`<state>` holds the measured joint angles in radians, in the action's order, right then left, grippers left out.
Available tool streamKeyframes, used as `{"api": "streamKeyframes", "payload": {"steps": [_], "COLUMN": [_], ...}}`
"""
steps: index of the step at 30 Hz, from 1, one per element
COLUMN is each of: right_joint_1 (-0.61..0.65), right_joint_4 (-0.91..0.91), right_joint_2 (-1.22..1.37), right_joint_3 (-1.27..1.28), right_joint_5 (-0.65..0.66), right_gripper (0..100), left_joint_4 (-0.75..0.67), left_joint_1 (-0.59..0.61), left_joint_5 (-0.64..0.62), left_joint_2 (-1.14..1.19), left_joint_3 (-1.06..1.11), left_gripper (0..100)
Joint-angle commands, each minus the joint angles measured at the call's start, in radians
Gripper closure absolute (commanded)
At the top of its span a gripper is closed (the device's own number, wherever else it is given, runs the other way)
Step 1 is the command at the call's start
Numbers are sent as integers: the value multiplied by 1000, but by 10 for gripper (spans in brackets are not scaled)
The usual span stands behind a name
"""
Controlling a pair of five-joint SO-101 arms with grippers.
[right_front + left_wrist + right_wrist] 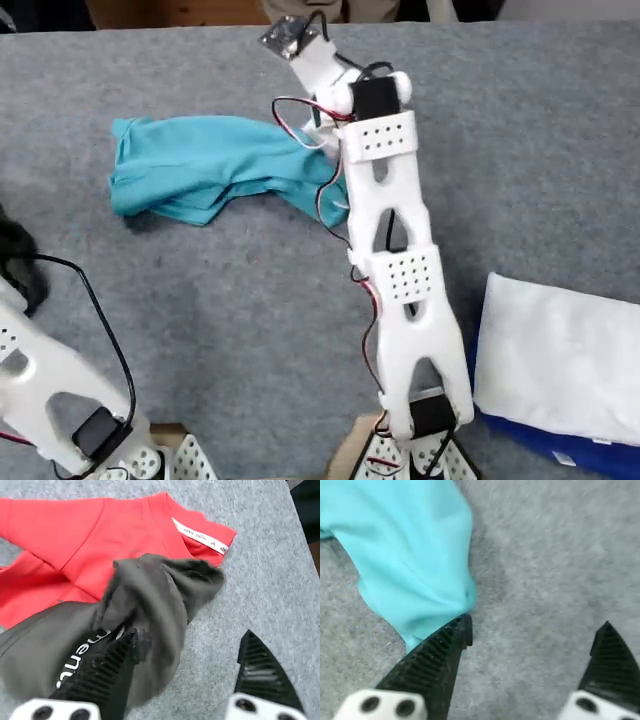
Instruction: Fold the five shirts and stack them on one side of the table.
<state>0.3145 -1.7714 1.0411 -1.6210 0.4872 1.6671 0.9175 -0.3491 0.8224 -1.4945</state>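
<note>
Right wrist view, right pincer spread wide, teal shirt meeting one fingertip

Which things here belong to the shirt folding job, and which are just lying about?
Job: teal shirt; red shirt; dark grey shirt; folded white shirt resting on a folded blue shirt.
Lying about: black cable; grey table cover.
</note>
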Motion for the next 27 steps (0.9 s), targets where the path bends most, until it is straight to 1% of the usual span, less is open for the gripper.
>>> {"api": "streamKeyframes", "payload": {"steps": [1, 4, 8, 11, 14, 20, 22, 24, 26, 27], "right_joint_1": [104, 217, 308, 334, 346, 352, 349, 341, 325, 311], "right_joint_4": [-12, 25, 175, 281, 342, 453, 476, 474, 476, 476], "right_joint_2": [-104, -64, 77, 199, 288, 369, 390, 406, 404, 400], "right_joint_3": [-41, -38, -41, -44, -44, -39, -35, -45, -48, -48], "right_joint_5": [8, 8, -2, -60, -83, -75, -75, -74, -74, -74], "right_gripper": [695, 747, 771, 771, 772, 775, 783, 860, 978, 998], "left_joint_4": [26, 77, 92, 92, 81, -37, -64, -83, -87, -89], "left_joint_1": [-23, -83, -187, -265, -325, -364, -371, -370, -365, -364], "left_joint_5": [-11, -8, -12, -14, -32, -204, -213, -213, -213, -213], "left_joint_2": [-15, -16, -19, -4, 61, 288, 331, 351, 364, 366], "left_joint_3": [-66, -66, -57, -46, -11, -12, -12, -12, -11, -11], "left_gripper": [693, 693, 693, 693, 693, 693, 693, 693, 693, 693]}}
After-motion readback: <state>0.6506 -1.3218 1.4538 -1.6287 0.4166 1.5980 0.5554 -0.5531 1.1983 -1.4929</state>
